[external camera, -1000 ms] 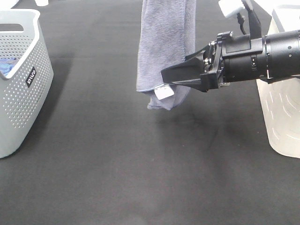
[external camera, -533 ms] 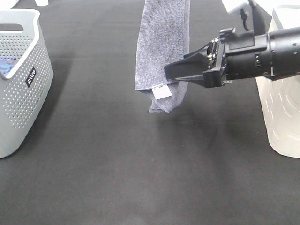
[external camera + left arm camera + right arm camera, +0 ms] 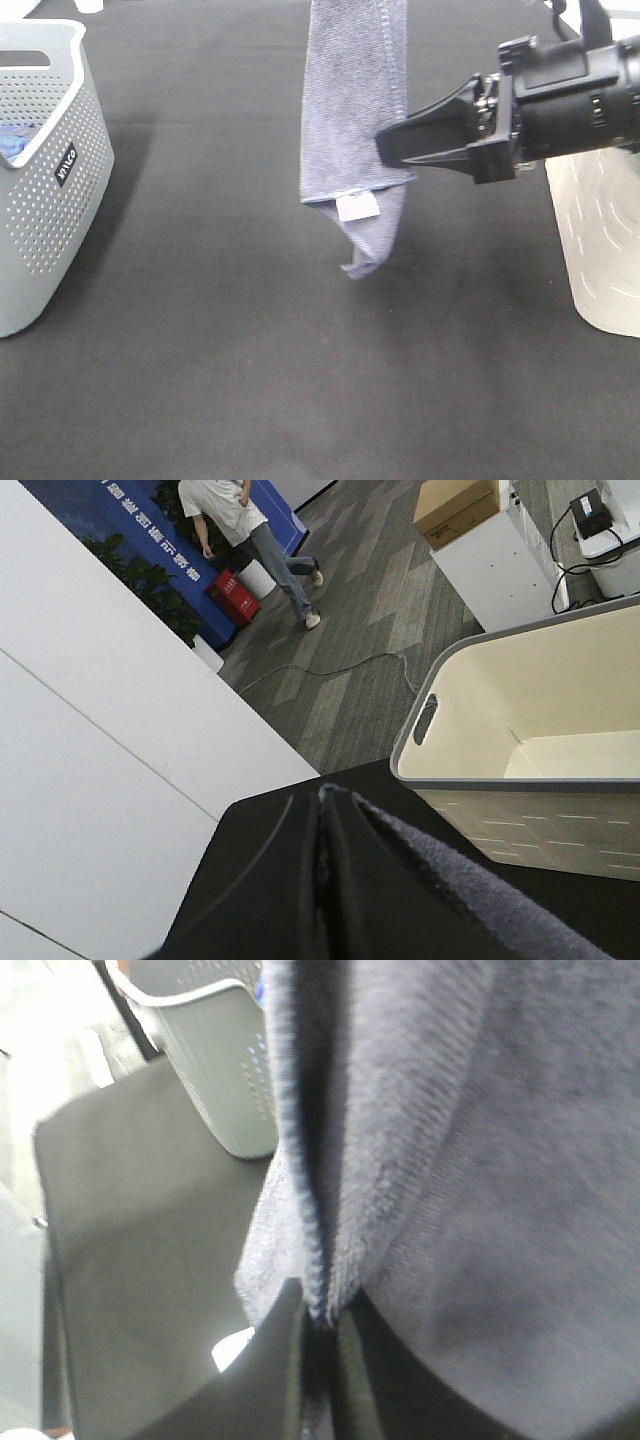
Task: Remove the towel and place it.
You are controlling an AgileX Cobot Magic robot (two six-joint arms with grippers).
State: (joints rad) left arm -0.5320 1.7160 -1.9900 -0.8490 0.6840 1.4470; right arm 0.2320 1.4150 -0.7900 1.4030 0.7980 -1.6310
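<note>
The towel (image 3: pixel 352 110) hangs folded above the black counter (image 3: pixel 250 380), from 12 o'clock down toward the centre. The right claw (image 3: pixel 385 148) is clenched on its 3 o'clock edge, and the left claw (image 3: pixel 325 850) grips it too. A grey basket (image 3: pixel 45 170) stands at 9 o'clock and a cream bin (image 3: pixel 600 250) at 3.

A grey perforated basket (image 3: pixel 50 200) holding blue cloth (image 3: pixel 12 146) and a cream basket (image 3: pixel 605 250) sit apart on black tabletop (image 3: pixel 250 380).
</note>
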